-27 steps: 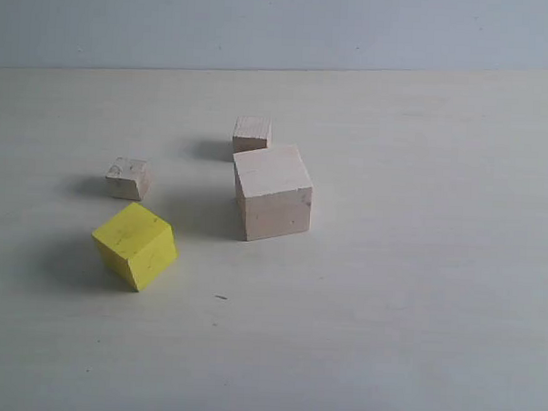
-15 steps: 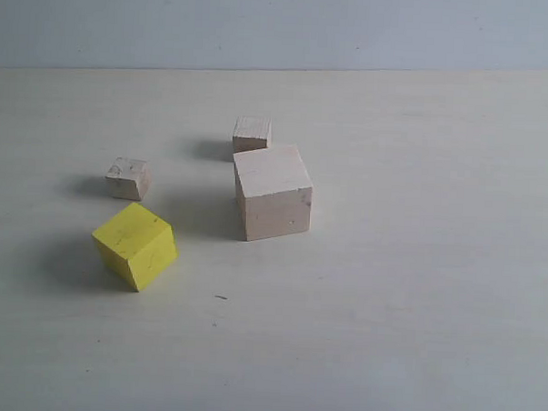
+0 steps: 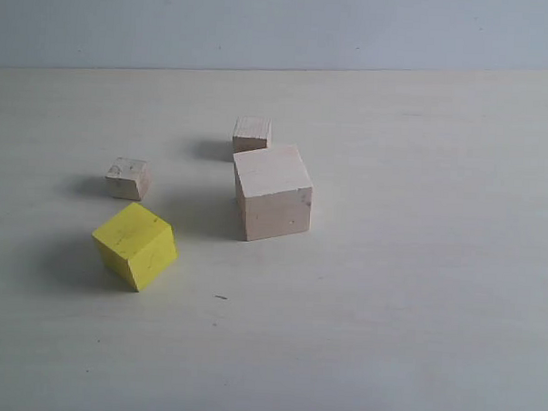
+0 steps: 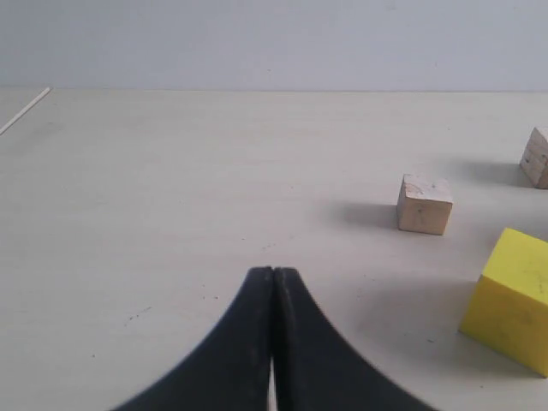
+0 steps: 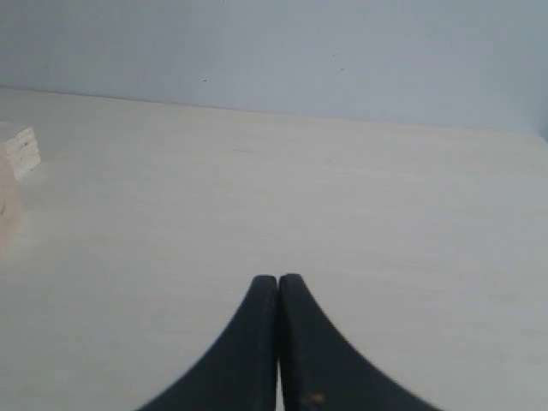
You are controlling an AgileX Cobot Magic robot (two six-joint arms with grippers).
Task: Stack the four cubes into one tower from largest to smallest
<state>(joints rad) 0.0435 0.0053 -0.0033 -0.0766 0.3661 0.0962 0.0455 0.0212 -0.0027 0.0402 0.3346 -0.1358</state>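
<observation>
Pale wall [image 3: 264, 23] met a pale bench [image 3: 417, 266] in a straight seam across the far side. Nothing had shifted since the earlier frames: the four cubes sat on the bench in the same spots, none stacked.

In the exterior view the large cube [image 3: 273, 192] stood near the middle, flat on one face. The yellow cube [image 3: 136, 245] lay nearer the camera and to its left, well apart, turned corner-on. The far small cube [image 3: 252, 134] sat just behind the large cube's left rear corner; whether they touched could not be told. The left small cube [image 3: 128, 178] lay beyond the yellow cube, apart from it and from the large cube. Which small one was the lesser could not be told.

Open bench stretched right of the large cube and across the near side. The left gripper [image 4: 272, 274] hung over bare bench left of the cubes, jaws pressed together on nothing. The right gripper [image 5: 278, 278] hung over the open right side, jaws likewise closed and holding nothing.
</observation>
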